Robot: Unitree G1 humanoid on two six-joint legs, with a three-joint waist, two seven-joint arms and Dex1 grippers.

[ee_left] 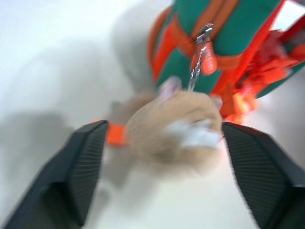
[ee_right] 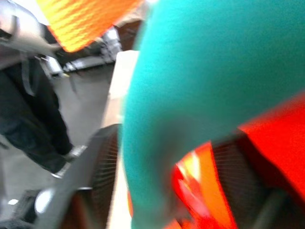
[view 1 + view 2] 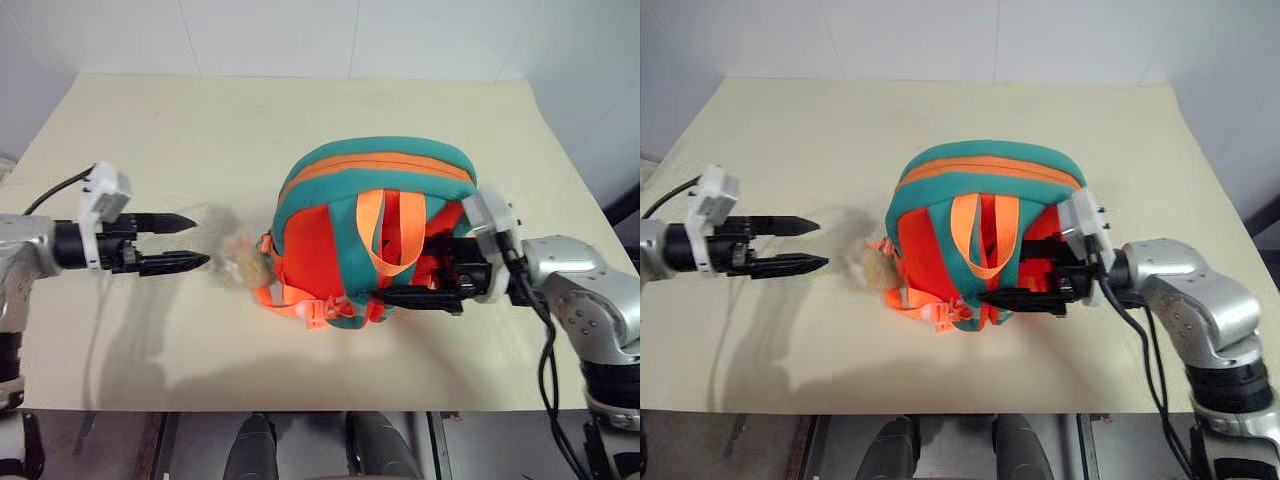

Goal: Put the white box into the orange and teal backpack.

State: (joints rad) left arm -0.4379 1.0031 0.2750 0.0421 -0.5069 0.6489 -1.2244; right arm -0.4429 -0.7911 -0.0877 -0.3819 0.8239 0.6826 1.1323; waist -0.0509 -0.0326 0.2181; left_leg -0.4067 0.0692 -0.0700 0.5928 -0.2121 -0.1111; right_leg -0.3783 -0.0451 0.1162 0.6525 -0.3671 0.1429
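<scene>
Backpack on the desk, both grippers spread and empty.

The orange and teal backpack (image 3: 375,235) lies mid-desk (image 3: 150,130); the white box cannot be seen, presumably inside. The left gripper (image 3: 180,242) is held wide apart beside the plush toy (image 3: 243,262), gripping nothing; the right gripper (image 3: 405,280) is parted against the backpack's side. The orange straps (image 3: 385,235) could be snagged if it is withdrawn carelessly.

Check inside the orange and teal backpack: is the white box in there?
Cannot tell. The orange and teal backpack lies on the table with its orange zipper line closed along the top, so the interior is hidden. A tan plush toy lies beside it, outside.
</scene>
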